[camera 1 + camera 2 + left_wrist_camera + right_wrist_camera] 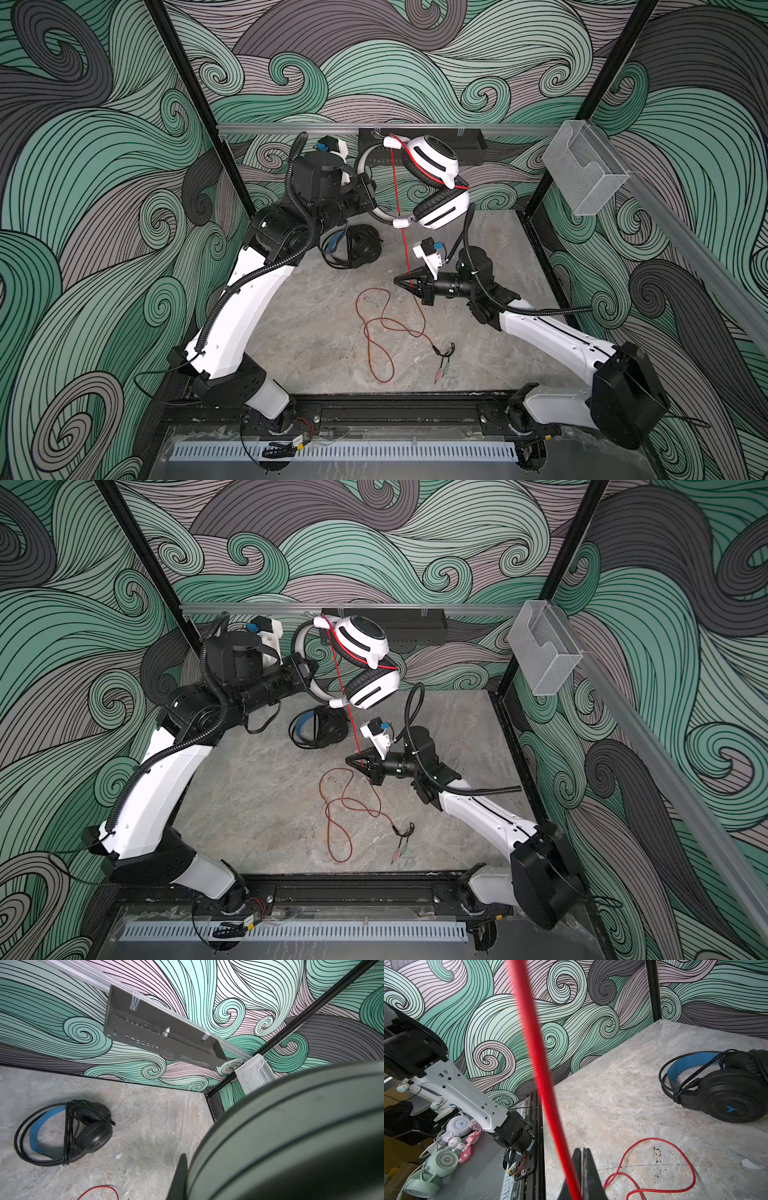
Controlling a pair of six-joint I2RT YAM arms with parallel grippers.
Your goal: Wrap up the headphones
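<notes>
Two end effectors are clenched: left end effector [371,199] on the band of the white-and-black headset [434,166], right end effector [398,281] on its red cord [397,187]. The black headset [362,249] lies at 11 o'clock on the counter [307,340].

left arm [245,307] rises high and reaches toward the back edge of the desk [316,340], left gripper [371,198] clamped on the band of the white headset [432,166]. right arm [540,328] lies low, its wrist level and pointing toward the left edge, right gripper [400,281] pinched tight on the red cord [401,232].

No readable text; blue arrowhead emblem [730,1108] on black headset [708,1086].
</notes>
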